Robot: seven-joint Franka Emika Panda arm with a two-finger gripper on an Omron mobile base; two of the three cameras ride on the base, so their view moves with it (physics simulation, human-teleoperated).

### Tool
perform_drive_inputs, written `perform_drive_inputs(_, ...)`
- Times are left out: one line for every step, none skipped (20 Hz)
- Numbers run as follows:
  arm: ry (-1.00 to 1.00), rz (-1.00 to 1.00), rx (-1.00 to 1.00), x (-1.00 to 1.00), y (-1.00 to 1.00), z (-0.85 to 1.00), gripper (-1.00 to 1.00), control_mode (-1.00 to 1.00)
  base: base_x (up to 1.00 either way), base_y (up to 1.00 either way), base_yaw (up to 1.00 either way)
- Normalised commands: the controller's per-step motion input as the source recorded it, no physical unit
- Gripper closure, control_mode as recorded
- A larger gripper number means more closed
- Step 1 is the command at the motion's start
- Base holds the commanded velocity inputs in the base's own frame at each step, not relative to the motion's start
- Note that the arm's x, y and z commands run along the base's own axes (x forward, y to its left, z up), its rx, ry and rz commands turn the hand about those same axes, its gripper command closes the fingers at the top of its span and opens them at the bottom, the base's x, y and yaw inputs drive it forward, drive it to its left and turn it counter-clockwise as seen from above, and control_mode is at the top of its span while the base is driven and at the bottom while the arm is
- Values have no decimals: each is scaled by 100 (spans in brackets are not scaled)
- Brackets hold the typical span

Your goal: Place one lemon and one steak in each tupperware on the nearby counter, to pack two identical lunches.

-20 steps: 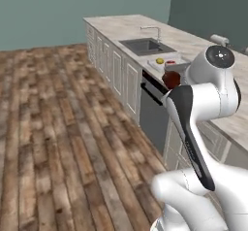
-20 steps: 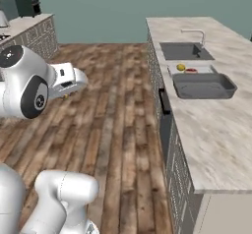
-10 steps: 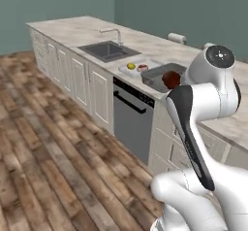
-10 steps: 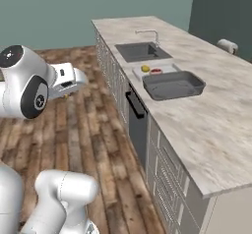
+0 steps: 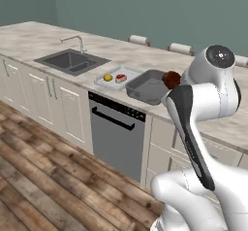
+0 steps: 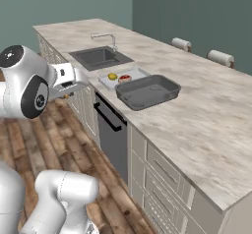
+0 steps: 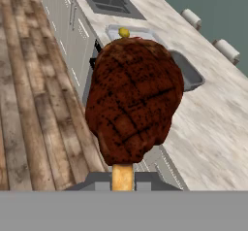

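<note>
worktop [image 6: 206, 130]: matt veined pale marble
floor [image 5: 43, 176]: rough wood planks
steak [image 7: 133, 99]: dark, seared, coarse
dark tupperware [image 6: 147, 91]: smooth grey plastic

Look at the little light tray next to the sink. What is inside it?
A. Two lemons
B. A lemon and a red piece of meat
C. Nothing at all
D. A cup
B: the light tray holds a yellow lemon and a red steak side by side, seen in both base views.

The arm [image 5: 191, 128] is raised, its hand [image 7: 122, 176] clamped on the steak [image 7: 133, 99].
</note>
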Motion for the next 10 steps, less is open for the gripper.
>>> perform_drive_inputs(0, 0, 0, 0, 0, 0, 100, 100, 53, 65, -48)
perform_drive_inputs(0, 0, 0, 0, 0, 0, 100, 100, 51, 67, -48)
perform_drive_inputs(0, 0, 0, 0, 0, 0, 100, 100, 49, 69, -48)
perform_drive_inputs(0, 0, 0, 0, 0, 0, 100, 100, 47, 70, -48)
perform_drive_inputs(0, 0, 0, 0, 0, 0, 100, 100, 42, 66, -48)
perform_drive_inputs(0, 0, 0, 0, 0, 0, 100, 100, 39, 65, -47)
perform_drive_inputs(0, 0, 0, 0, 0, 0, 100, 100, 38, 67, -47)
perform_drive_inputs(0, 0, 0, 0, 0, 0, 100, 100, 38, 69, -47)
perform_drive_inputs(0, 0, 0, 0, 0, 0, 100, 100, 37, 70, -47)
perform_drive_inputs(0, 0, 0, 0, 0, 0, 100, 100, 36, 71, -47)
